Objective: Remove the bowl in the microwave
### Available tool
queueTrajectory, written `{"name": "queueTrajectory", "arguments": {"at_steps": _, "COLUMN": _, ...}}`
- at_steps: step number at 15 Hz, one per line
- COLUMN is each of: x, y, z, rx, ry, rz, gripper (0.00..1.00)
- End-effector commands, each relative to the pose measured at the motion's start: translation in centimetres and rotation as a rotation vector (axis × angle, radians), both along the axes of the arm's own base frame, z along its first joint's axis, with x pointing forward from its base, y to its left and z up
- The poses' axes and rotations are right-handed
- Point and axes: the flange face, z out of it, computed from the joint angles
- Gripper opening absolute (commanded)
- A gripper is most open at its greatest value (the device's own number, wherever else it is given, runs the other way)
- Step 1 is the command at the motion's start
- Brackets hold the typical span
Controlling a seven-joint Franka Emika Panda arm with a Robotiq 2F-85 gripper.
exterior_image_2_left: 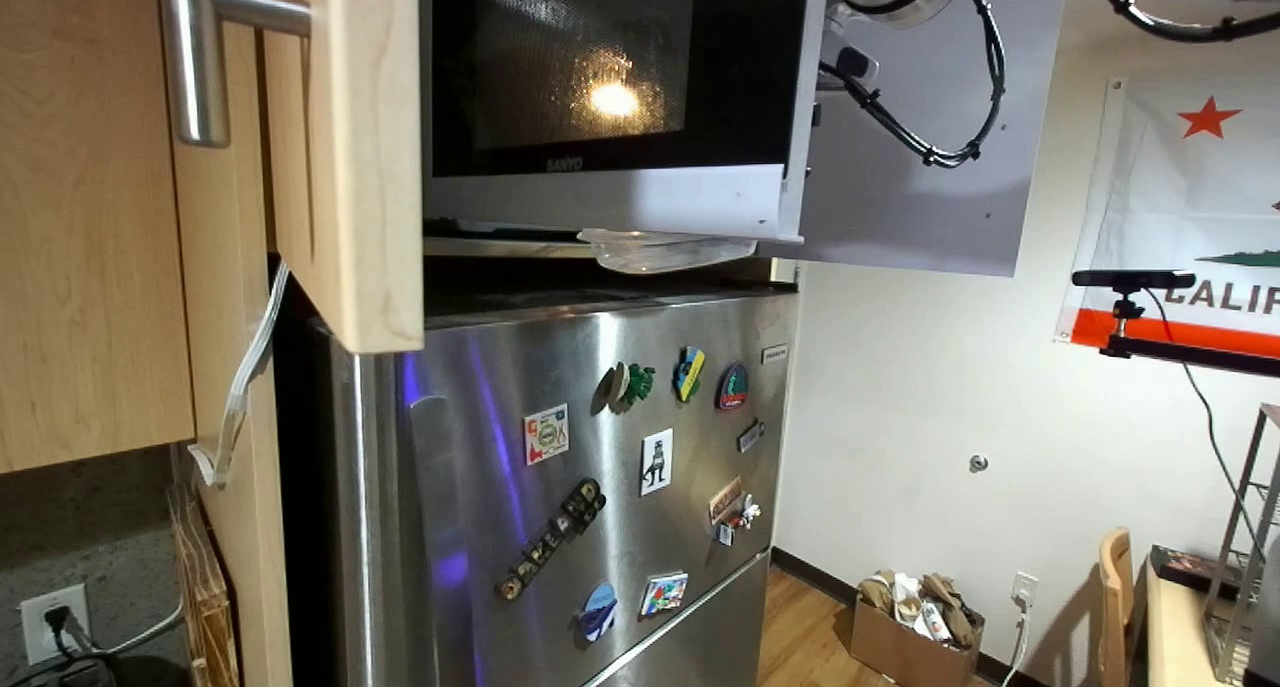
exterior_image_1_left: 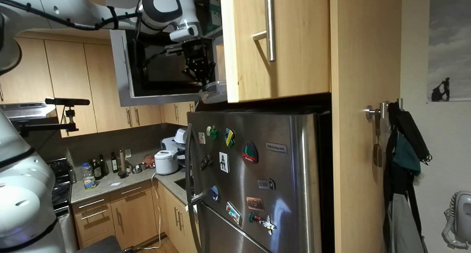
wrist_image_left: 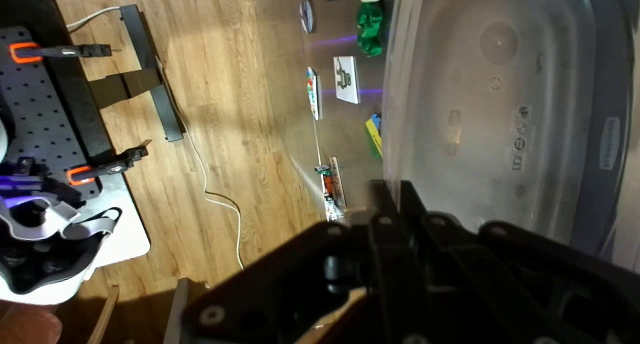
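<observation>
The bowl is a clear plastic container [wrist_image_left: 475, 93] filling the right of the wrist view. My gripper [wrist_image_left: 395, 191] is closed on its near rim, one finger on each side of the wall. In both exterior views the bowl [exterior_image_1_left: 215, 92] [exterior_image_2_left: 672, 253] hangs tilted near the door's lower edge, above the fridge's front top edge. A wooden cabinet door hides part of it. The microwave's black glass door [exterior_image_1_left: 165, 67] [exterior_image_2_left: 745, 77] with silver-grey trim stands open. The microwave's inside is hidden. The gripper [exterior_image_1_left: 202, 84] points down beside the door; an exterior view hides it behind the door.
The steel fridge [exterior_image_1_left: 254, 183] [exterior_image_2_left: 610, 507] with magnets stands below. Wooden cabinet doors [exterior_image_1_left: 294, 43] [exterior_image_2_left: 350, 147] are open close to the bowl. A pale panel [exterior_image_2_left: 930, 187] stands behind the microwave door. The wrist view shows the wooden floor [wrist_image_left: 235, 108] and a table [wrist_image_left: 122, 224].
</observation>
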Motion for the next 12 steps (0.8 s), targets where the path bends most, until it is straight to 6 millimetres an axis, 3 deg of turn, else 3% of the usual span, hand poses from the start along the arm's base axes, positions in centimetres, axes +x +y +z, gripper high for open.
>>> {"name": "queueTrajectory", "arguments": {"at_steps": 1, "x": -0.9, "y": -0.5, "z": -0.8, "rx": 0.032, "ry": 0.082, "rz": 0.020, "gripper": 0.05}}
{"name": "queueTrajectory", "arguments": {"at_steps": 7, "x": -0.3, "y": -1.3, "z": -2.9, "rx": 0.042, "ry": 0.215, "rz": 0.102, "gripper": 0.05}}
{"name": "queueTrajectory", "arguments": {"at_steps": 12, "x": 0.0, "y": -1.8, "z": -3.1, "rx": 0.039, "ry": 0.219, "rz": 0.151, "gripper": 0.05}}
